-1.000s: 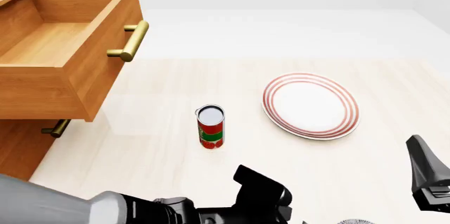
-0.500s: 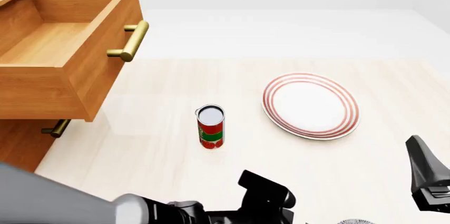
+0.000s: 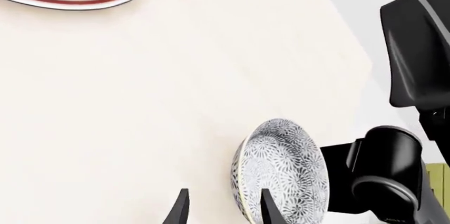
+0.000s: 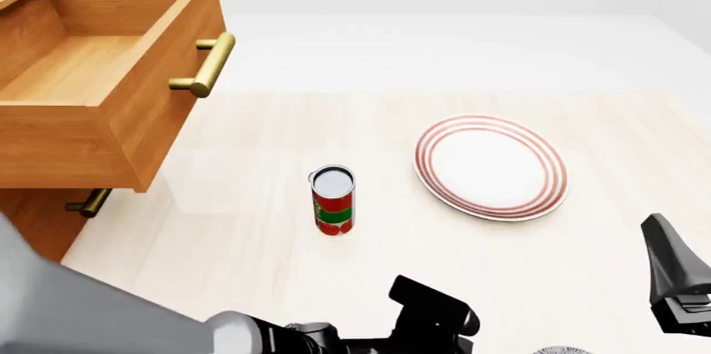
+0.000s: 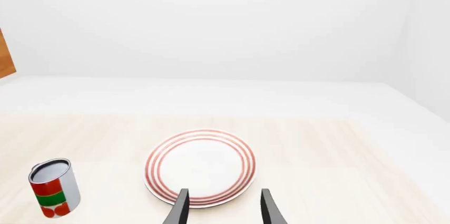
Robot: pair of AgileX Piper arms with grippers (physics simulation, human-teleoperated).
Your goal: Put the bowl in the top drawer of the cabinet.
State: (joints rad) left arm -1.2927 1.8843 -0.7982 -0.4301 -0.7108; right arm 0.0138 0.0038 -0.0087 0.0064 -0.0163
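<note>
A: What's hard to make out here?

B: Plenty. In the front view the bowl (image 4: 564, 351) is only a patterned sliver cut off by the lower edge, at about 5 o'clock. The left tool (image 4: 435, 321) shows just as a dark block at 6 o'clock, its fingers hidden. The right tool (image 4: 674, 283) is a black shape clipped by the frame at 4 o'clock. The cabinet (image 4: 33, 221) runs off at 9 o'clock, and only the handle of its lower drawer (image 4: 87, 202) peeks out beneath the top drawer (image 4: 100, 79), which stands pulled open.

A: Where does the bowl sit against the left tool?

B: The left wrist view shows it on the tabletop (image 3: 140, 103) near the corner, just beside the left tool's fingertips (image 3: 268, 208). One tip overlaps the rim; whether it touches, I can't tell. The fingers stand narrowly apart with the bowl's edge between them. The right arm's black links lie just beyond the bowl.

A: And the right tool?

B: Its two tips stand apart over the near edge of the red-ringed plate (image 5: 200, 166), gripping nothing. The can (image 5: 52, 187) stands well apart from the plate.

A: Anything changed from a second ago?

B: The left arm has swung further toward the bowl: its dark head sits lower and more to 5 o'clock. Can, plate and right tool are unmoved.
</note>
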